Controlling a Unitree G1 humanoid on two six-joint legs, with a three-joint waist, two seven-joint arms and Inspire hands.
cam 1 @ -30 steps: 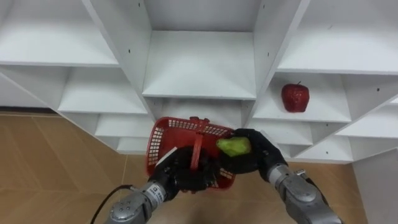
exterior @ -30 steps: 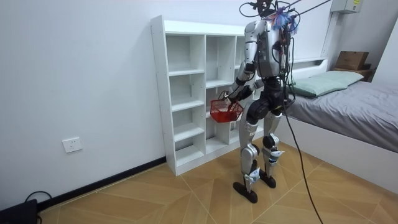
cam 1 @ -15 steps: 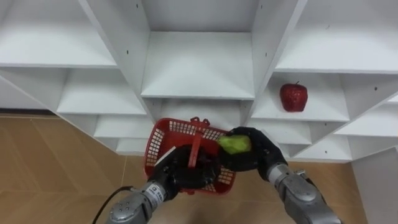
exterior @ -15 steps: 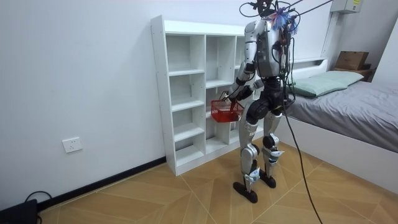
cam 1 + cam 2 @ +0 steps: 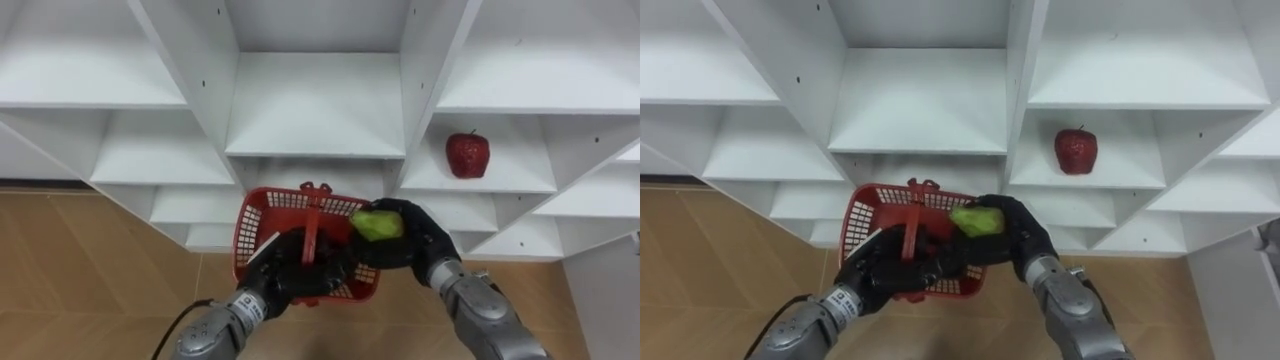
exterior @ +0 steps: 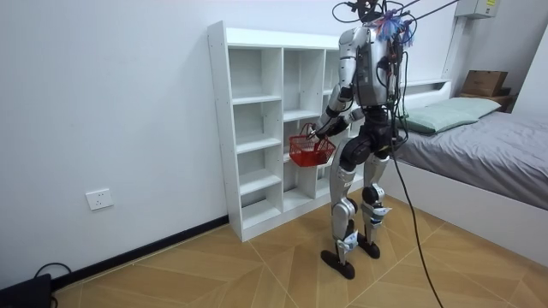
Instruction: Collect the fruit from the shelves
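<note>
- From the head camera I look down at a white closet (image 5: 315,110) of open shelves, with wood floor (image 5: 90,260) below it.
- A red mesh basket (image 5: 268,208) hangs in front of the lower shelves, near the centre of the eye views.
- My left hand (image 5: 290,275) comes in from 7 o'clock. Its dark fingers are curled round the basket's upright red handle and carry it.
- My right hand (image 5: 422,245) comes in from 5 o'clock. Its fingers are wrapped round a green fruit (image 5: 376,224).
- The green fruit sits at the basket's 3 o'clock rim, level with the top edge. I cannot tell whether it touches the mesh.
- A red apple (image 5: 467,155) stands upright on a shelf in the right column, at about 2 o'clock from the basket and well apart from both hands.
- The two eye views give the same layout. In the right eye view the apple (image 5: 1076,150) falls closer to the picture's centre.
- The room view gives me posture, which the eye views leave out. The robot stands upright on both legs, close to the closet (image 6: 257,128) and facing it.
- There the basket (image 6: 305,152) is a small red shape held between the body and the shelves. The hands are too small there for me to read their fingers.
- The room view also takes in a bed (image 6: 488,145) at 3 o'clock behind the robot.
- It shows a wall socket (image 6: 99,199) low on the wall at 9 o'clock.
</note>
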